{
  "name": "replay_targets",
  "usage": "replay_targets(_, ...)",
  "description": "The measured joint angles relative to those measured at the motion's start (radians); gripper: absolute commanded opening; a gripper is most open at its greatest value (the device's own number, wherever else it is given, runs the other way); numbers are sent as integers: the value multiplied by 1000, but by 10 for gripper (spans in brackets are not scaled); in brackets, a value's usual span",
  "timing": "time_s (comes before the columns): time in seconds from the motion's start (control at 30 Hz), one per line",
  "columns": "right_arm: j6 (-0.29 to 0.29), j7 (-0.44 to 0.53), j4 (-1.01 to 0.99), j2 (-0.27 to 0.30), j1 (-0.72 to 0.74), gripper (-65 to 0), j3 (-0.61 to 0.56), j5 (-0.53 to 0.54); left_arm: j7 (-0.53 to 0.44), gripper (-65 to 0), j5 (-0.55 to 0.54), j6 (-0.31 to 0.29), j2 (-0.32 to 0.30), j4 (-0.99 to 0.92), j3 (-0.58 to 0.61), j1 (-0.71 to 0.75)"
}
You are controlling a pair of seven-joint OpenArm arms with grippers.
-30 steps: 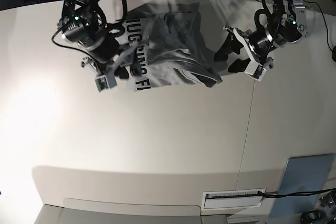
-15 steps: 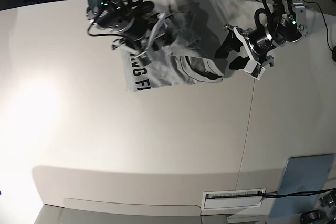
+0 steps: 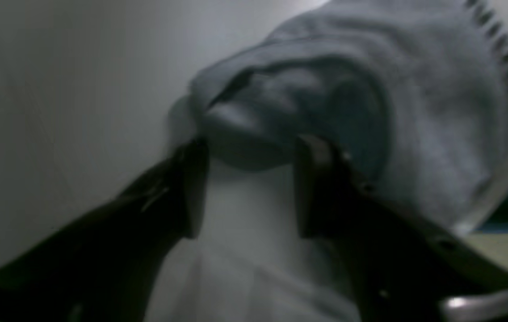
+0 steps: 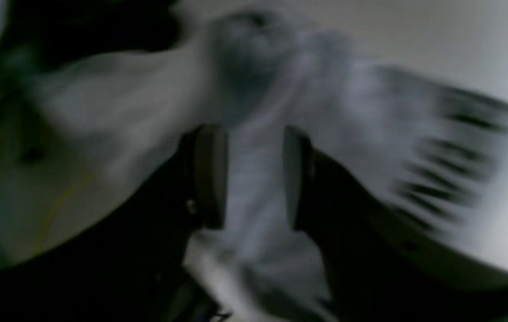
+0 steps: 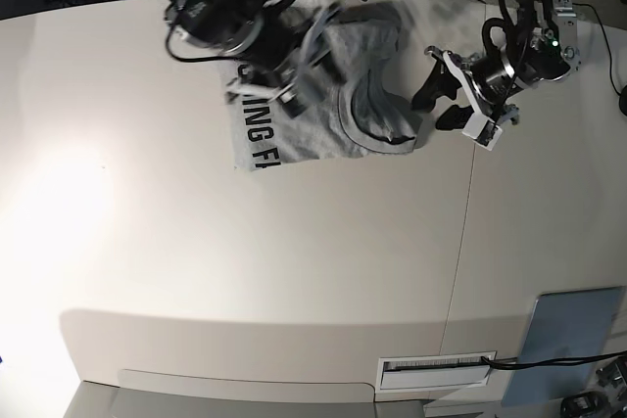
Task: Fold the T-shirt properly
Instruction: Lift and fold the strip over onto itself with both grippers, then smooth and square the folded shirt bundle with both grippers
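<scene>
At the far end of the pale curved table [image 5: 294,271] lies the heather-grey cotton T-shirt [image 5: 323,129], bunched and partly doubled over, its black block lettering peeking out along the edge opposite the collar and its ribbed crew neck turned up toward the table's seam. We have our right gripper [image 4: 254,176] over the middle of the shirt, its jaws apart with grey cloth lying between them, though the blurred wrist view does not let us say whether they pinch it. Our left gripper [image 3: 247,188] sits just beside the neck end of the shirt, jaws apart too, a rolled lip of fabric lying below the fingertips [image 3: 193,179] and not clamped.

We judge the step in hand to be taking hold of two edges so the shirt can be drawn flat. To do it well, we should close on one layer only at each side, near a seam where the cloth is firmer, then lift both ends evenly. Pulling unevenly would likely twist the bunch further.
</scene>
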Motion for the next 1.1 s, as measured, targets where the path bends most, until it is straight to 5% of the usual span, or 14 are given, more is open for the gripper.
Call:
replay_targets(0.07,-3,15,-1,0,-1,-548,82,-31,35,-513,-65,-60,4,2,0,-2)
replay_targets(0.17,-6,85,-1,0,0,-623,187,-38,100,-613,-188,-69,8,5,14,1)
replay_targets(0.4,-5,124,-129,-2,95,-650,286,-34,143,-631,-226,-70,5,5,243,-1)
replay_targets(0.8,20,135,-542,-7,340,-650,285,-58,119,-631,43,-40,3,-19,505,-2)
replay_targets(1.1,63,116,-603,29,361,-650,283,-108,-85,-631,219,-63,1,-183,485,-4)
